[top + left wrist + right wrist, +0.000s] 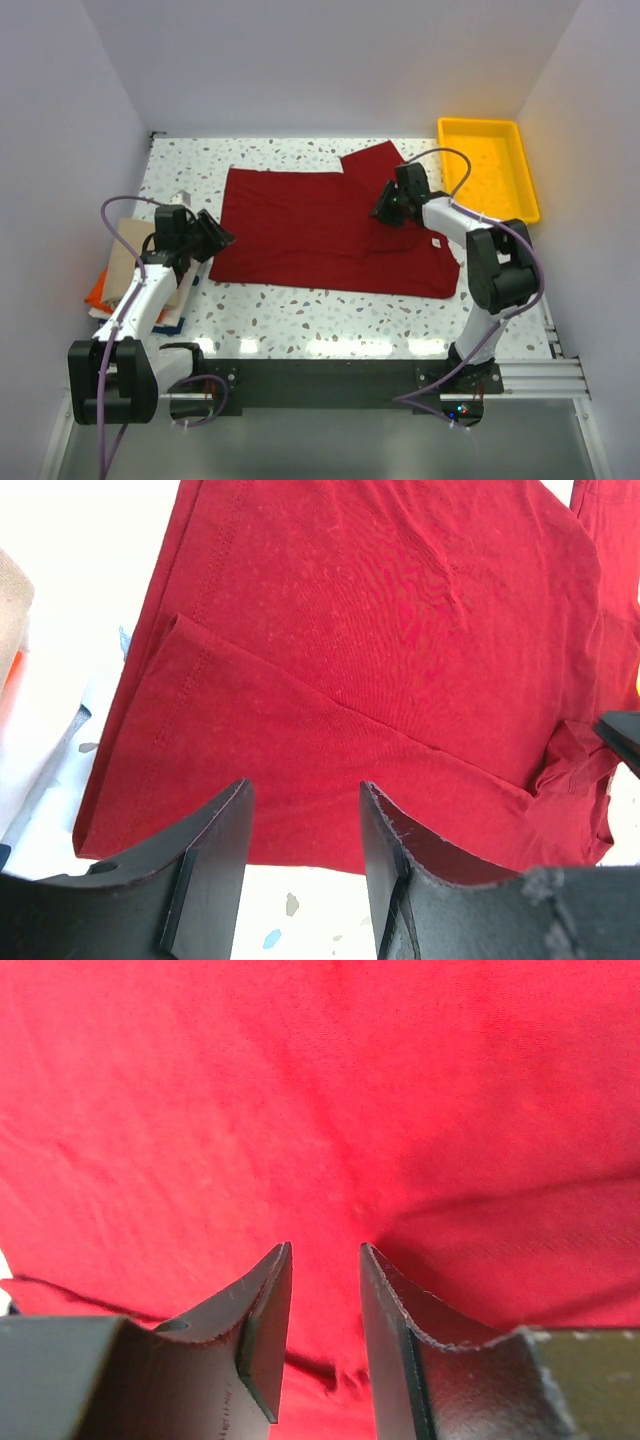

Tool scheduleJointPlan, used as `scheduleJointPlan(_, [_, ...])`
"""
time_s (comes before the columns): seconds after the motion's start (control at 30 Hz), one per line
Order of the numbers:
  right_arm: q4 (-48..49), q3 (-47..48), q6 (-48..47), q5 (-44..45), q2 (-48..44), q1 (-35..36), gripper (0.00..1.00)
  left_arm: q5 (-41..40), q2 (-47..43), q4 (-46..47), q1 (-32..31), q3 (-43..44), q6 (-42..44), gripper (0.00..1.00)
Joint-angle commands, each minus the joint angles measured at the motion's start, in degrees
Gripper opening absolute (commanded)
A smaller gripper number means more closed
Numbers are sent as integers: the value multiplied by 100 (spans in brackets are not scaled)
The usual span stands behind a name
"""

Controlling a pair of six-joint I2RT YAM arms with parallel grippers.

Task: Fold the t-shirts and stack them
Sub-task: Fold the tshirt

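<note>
The dark red t-shirt (310, 225) lies spread on the speckled table, one sleeve (375, 165) folded up at the back right, its white neck label (436, 243) near the right edge. My left gripper (215, 238) is open and empty at the shirt's front left corner; the left wrist view shows its jaws (305, 800) over the shirt's hem (300, 730). My right gripper (385, 210) is low over the shirt's right part, its jaws (325, 1255) open with a narrow gap over creased red cloth (300, 1090). Folded tan (125, 265), orange (98, 292) and blue (172, 324) shirts lie stacked at the left.
A yellow plastic tray (487, 165) stands at the back right corner. White walls close in the table on the left, back and right. The folded stack hangs at the table's left edge, under my left arm. The right gripper's black tip (625, 730) shows in the left wrist view.
</note>
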Motion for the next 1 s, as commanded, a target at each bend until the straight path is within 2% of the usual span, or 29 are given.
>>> scheduleJointPlan(0.0, [-560, 20, -447, 499, -689, -60, 38, 8, -42, 209, -35, -32, 159, 51])
scheduleJointPlan(0.2, [-718, -885, -640, 894, -1736, -69, 39, 61, -33, 217, -27, -15, 168, 51])
scheduleJointPlan(0.23, [-736, -1121, -658, 930, -1815, -69, 41, 61, -24, 226, -35, -6, 168, 51])
scheduleJointPlan(0.3, [-727, -1394, -816, 930, -1965, -78, 53, 104, -33, 226, -26, 3, 159, 51])
scheduleJointPlan(0.37, [-587, -1545, -947, 974, -2026, -69, 55, 114, -33, 235, -44, 12, 159, 51])
scheduleJointPlan(0.6, [-104, -1555, -1457, 763, -1693, -69, 56, 131, -42, 235, -44, -6, 168, 51])
scheduleJointPlan(0.97, [327, -1115, -1511, 227, -972, -60, 57, 122, -104, 200, -44, -50, 194, 51])
